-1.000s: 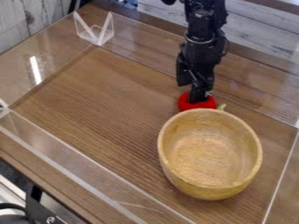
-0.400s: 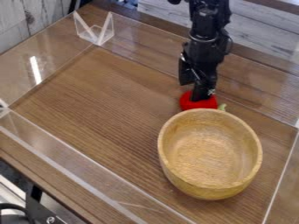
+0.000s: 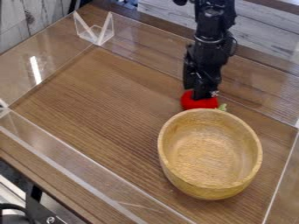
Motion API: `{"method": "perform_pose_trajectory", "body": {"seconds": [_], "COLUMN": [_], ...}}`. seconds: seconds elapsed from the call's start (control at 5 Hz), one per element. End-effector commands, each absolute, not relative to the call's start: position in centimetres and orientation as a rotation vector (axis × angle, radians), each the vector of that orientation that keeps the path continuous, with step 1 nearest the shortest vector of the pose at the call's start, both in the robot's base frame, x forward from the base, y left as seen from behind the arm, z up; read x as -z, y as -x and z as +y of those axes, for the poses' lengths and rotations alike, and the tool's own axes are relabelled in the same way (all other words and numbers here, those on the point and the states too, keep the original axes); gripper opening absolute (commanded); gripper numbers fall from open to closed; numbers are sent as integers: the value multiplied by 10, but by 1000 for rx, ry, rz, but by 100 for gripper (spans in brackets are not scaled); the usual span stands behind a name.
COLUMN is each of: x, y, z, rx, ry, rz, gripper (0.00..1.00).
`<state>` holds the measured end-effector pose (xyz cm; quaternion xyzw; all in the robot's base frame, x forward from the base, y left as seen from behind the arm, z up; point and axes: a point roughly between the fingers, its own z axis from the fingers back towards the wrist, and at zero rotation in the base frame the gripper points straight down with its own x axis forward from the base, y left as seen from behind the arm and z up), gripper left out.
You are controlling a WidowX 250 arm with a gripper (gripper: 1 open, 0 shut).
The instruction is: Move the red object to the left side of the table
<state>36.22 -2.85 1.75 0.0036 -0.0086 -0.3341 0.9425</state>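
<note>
From my remote seat, very little has changed over the last second: the black tool (image 3: 204,93) hangs in almost the same spot as before, pointing straight down over the small red toy fruit (image 3: 200,102), though the arm above it leans a touch further to the right in the camera view. Its fingers reach down to the fruit's top, but the view is too small for me to tell whether they stand apart, are pinching in, or already grip it. The fruit sits where it was, on the brown wood-grain worktop (image 3: 105,96), touching or just beside the far rim of the large light wooden bowl (image 3: 211,152), on the right of the picture. I judge the grasp is only beginning, so the whole carry toward the left side is not yet done. I can read no brand, label or writing anywhere; the low clear acrylic walls (image 3: 93,29) and the bowl are plain.
</note>
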Motion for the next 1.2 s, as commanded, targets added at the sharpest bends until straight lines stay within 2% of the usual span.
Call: {"method": "perform_pose_trajectory", "body": {"seconds": [0.0, 0.4, 0.6, 0.8, 1.0], "x": [-13, -15, -16, -16, -16], "y": [-358, -350, -345, -341, -337], "z": [-42, -45, -45, -46, -46], "rx": [686, 678, 669, 664, 659], "ry": [2, 0, 2, 3, 4], "rz": [13, 50, 70, 84, 99], "gripper": [0, 0, 100, 0, 0]}}
